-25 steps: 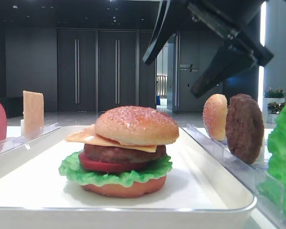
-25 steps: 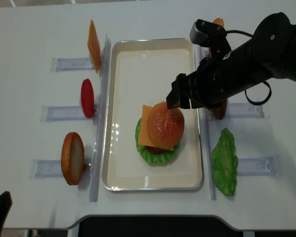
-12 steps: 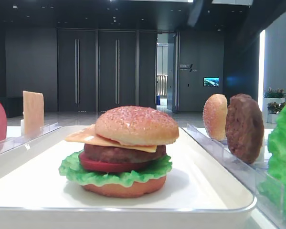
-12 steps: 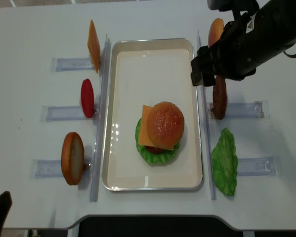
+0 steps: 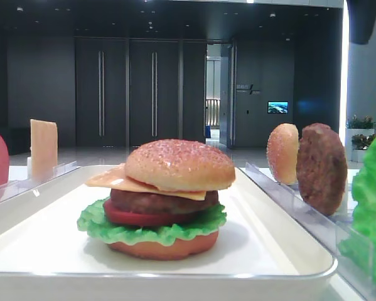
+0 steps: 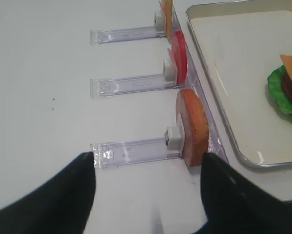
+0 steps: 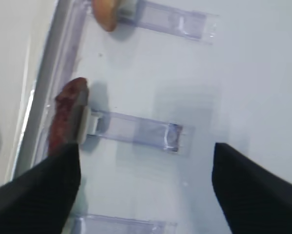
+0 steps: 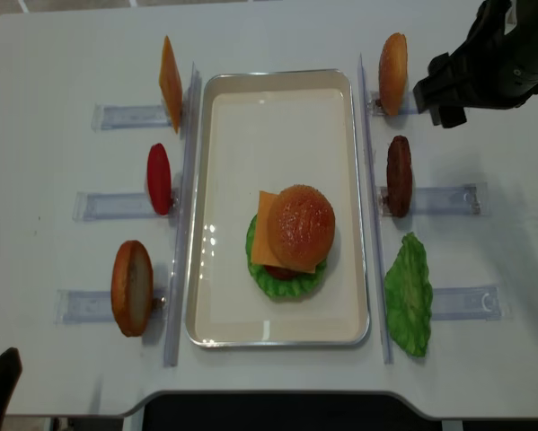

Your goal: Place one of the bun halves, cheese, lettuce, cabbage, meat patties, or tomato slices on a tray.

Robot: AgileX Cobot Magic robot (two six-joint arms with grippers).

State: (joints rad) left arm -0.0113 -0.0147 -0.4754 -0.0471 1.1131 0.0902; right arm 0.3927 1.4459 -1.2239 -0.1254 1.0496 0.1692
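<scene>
One stacked burger, topped by a bun half (image 8: pixel 301 226), sat on the tray (image 8: pixel 277 108). Racks held one cheese slice (image 8: pixel 170 83), one tomato (image 8: pixel 159 179), two buns, one patty (image 8: pixel 399 175), one lettuce leaf (image 8: pixel 408 294). Both grippers gaped, released: right gripper (image 8: pixel 439 92) far right, left gripper (image 6: pixel 148 190) near left.

One ext cam sat low at tray (image 5: pixel 288 266) level, close, facing burger (image 5: pixel 169 197). Realsense looked straight down on whole surface (image 8: pixel 62 54). Both wrist cams angled down at side racks. Ext views shared tray w/ burger.

I see the sesame bun top (image 8: pixel 302 225) capping cheese (image 8: pixel 266 231), patty, tomato, lettuce (image 8: pixel 270 279) stacked on the white tray (image 8: pixel 277 108).
</scene>
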